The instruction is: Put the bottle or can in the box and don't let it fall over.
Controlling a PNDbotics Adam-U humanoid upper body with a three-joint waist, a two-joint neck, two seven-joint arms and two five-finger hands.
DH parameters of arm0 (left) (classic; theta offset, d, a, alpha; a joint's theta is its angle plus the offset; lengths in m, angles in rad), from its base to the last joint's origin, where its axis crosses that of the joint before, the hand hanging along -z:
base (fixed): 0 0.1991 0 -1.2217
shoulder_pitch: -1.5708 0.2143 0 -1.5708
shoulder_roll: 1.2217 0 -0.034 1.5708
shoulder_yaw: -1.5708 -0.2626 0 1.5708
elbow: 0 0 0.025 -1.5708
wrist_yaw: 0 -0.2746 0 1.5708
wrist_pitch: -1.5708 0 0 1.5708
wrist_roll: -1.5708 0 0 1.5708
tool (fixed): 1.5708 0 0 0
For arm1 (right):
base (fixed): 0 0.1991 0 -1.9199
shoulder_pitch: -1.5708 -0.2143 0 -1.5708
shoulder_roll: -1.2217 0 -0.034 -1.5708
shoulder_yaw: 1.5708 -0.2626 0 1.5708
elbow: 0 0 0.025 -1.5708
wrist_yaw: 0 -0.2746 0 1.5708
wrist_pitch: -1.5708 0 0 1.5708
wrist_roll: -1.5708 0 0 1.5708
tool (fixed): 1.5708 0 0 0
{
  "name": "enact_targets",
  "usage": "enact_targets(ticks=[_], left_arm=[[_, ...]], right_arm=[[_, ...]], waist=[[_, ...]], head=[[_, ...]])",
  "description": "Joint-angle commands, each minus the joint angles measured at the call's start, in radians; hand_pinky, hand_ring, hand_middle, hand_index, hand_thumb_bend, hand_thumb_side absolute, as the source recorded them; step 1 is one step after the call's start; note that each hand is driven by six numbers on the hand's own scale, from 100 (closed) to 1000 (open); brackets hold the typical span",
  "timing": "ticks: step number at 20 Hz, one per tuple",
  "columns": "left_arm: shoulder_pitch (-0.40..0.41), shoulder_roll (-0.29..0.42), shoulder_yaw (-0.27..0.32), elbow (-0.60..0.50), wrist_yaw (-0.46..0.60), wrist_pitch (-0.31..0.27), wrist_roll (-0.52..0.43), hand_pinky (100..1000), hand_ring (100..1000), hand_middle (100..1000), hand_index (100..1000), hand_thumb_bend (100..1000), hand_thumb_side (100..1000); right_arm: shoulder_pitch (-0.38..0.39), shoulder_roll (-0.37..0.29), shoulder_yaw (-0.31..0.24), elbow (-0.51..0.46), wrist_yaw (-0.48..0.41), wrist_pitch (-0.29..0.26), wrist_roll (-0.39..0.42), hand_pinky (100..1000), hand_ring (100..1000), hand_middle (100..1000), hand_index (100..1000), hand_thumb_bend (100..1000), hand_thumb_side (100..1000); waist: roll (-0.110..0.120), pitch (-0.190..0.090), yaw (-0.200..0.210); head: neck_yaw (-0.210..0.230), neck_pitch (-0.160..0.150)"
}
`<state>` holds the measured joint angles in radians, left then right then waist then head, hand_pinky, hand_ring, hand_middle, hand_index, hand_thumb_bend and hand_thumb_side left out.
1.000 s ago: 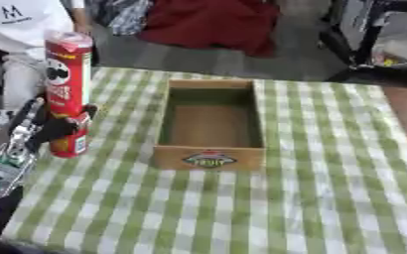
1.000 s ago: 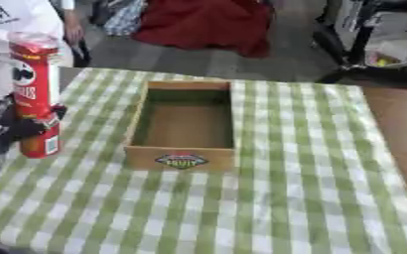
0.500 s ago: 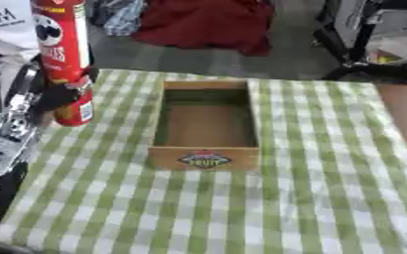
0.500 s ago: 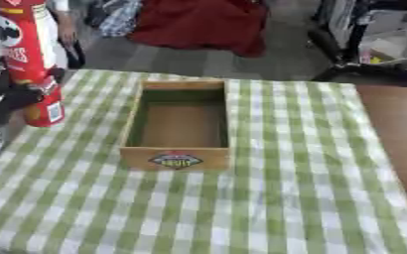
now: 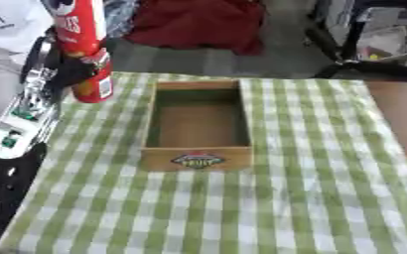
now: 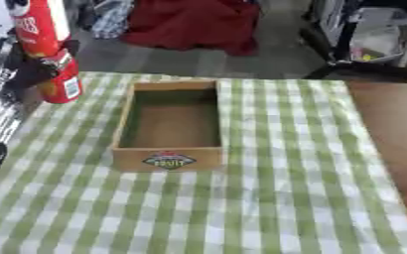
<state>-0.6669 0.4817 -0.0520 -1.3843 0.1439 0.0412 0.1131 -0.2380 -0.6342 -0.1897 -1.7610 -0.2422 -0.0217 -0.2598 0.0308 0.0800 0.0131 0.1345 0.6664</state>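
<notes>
The robot's left hand (image 5: 68, 74) is gripping a tall red cylindrical chip can (image 5: 85, 47), fingers wrapped round its lower half, holding it upright just left of the open wooden box (image 5: 198, 126) that's sitting on the green-and-white checked tablecloth (image 5: 311, 188), near its far-left corner

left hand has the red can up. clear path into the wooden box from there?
Probably yes. The left hand holds the tall red cylindrical can upright, left of the open-topped wooden box. The box interior shows nothing inside, and nothing stands between them on the green checked tablecloth.
</notes>
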Motion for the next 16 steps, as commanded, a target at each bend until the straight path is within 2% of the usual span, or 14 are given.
enact_targets(ticks=[1, 10, 16], left_arm=[[-0.047, 0.001, -0.006, 0.007, -0.016, 0.009, 0.0, 849, 428, 440, 476, 100, 170], [-0.128, -0.09, -0.038, 0.063, -0.042, -0.003, 0.005, 837, 430, 428, 463, 100, 200], [-0.154, -0.166, -0.062, 0.109, -0.075, -0.009, 0.01, 831, 428, 424, 459, 100, 225]], right_arm=[[-0.018, -0.028, -0.005, -0.022, -0.003, -0.001, 0.003, 841, 764, 763, 826, 100, 715], [-0.03, -0.022, 0.002, -0.023, -0.005, 0.001, 0.009, 842, 765, 763, 826, 100, 716], [-0.041, -0.016, 0.007, -0.024, -0.007, 0.003, 0.014, 842, 765, 763, 826, 100, 716]], waist=[[0.0, -0.015, -0.002], [0.0, -0.012, -0.011], [-0.001, -0.008, -0.019]], head=[[0.0, -0.005], [0.001, -0.009], [0.007, -0.015]])
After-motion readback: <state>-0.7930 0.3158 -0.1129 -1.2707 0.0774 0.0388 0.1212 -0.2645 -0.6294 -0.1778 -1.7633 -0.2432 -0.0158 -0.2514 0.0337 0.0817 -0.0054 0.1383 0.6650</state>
